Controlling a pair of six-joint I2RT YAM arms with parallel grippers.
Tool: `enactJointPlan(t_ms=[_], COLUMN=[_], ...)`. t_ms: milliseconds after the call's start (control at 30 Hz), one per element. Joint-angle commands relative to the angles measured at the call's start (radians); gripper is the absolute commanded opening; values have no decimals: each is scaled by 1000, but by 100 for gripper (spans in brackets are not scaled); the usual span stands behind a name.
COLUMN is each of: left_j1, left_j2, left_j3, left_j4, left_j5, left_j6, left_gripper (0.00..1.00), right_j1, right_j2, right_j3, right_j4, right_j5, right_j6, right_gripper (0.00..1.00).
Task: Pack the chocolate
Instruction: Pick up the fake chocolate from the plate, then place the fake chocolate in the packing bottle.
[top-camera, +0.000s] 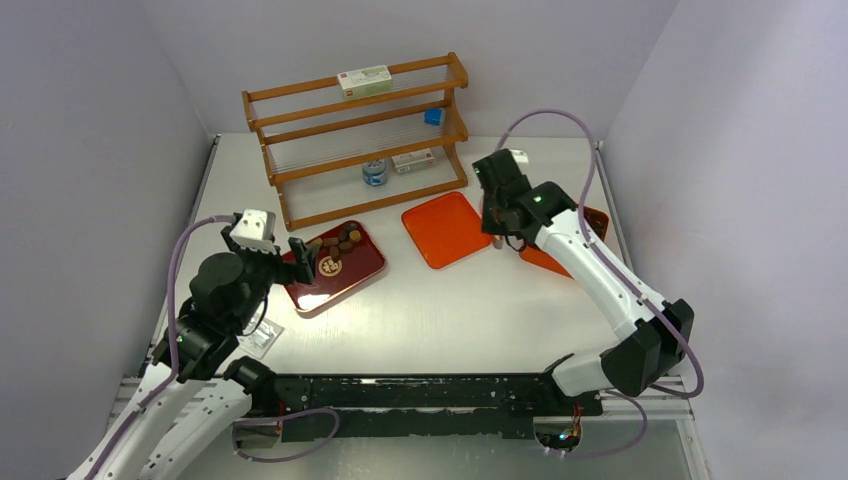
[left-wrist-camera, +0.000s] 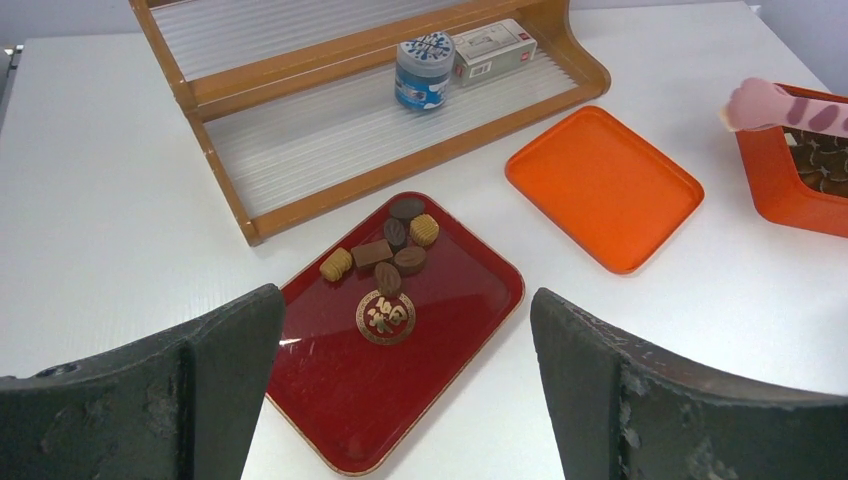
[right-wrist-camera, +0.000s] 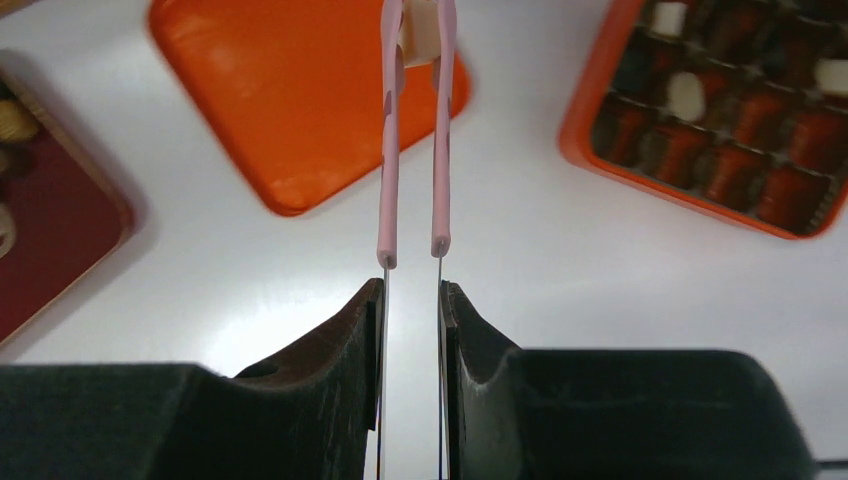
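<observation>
Several small brown and tan chocolates (top-camera: 345, 240) lie at the far end of a dark red tray (top-camera: 345, 278), also in the left wrist view (left-wrist-camera: 390, 255). My left gripper (top-camera: 305, 255) hangs open and empty above that tray's near half (left-wrist-camera: 405, 300). My right gripper (top-camera: 497, 232) is shut on pink tongs (right-wrist-camera: 387, 150). The tongs pinch a cream-white chocolate (right-wrist-camera: 418, 38) over the right edge of the orange lid (right-wrist-camera: 290, 90). An orange compartment box (right-wrist-camera: 590, 110) to the right holds dark and white pieces.
A wooden rack (top-camera: 360, 130) stands at the back with a blue-lidded jar (left-wrist-camera: 424, 68), small boxes and a blue cube. The orange lid (top-camera: 445, 228) lies between the tray and the box (top-camera: 598, 222). A clear packet (top-camera: 262, 338) lies at the near left.
</observation>
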Motion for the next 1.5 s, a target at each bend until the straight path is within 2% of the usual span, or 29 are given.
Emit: enactJointPlan(t_ms=[0, 267, 567, 767, 1267, 1467], left_j1=[3, 2, -22, -30, -31, -31], left_j2=[-14, -26, -38, -43, -45, -42], left_j3=[18, 13, 9, 9, 8, 8], left_j4=[23, 29, 33, 29, 28, 28], left_j5=[23, 28, 19, 12, 3, 1], left_j6=[17, 20, 23, 23, 23, 25], left_gripper=[98, 98, 98, 98, 98, 98], right_j1=[-100, -286, -456, -473, -491, -492], right_j2=[-38, -56, -84, -72, -19, -21], right_j3=[-12, -31, -109, -132, -152, -155], right_j4=[-87, -152, -154, -147, -82, -75], right_j5=[39, 126, 68, 106, 89, 98], right_j6=[-5, -47, -108, -100, -109, -112], right_gripper=[19, 18, 20, 20, 26, 32])
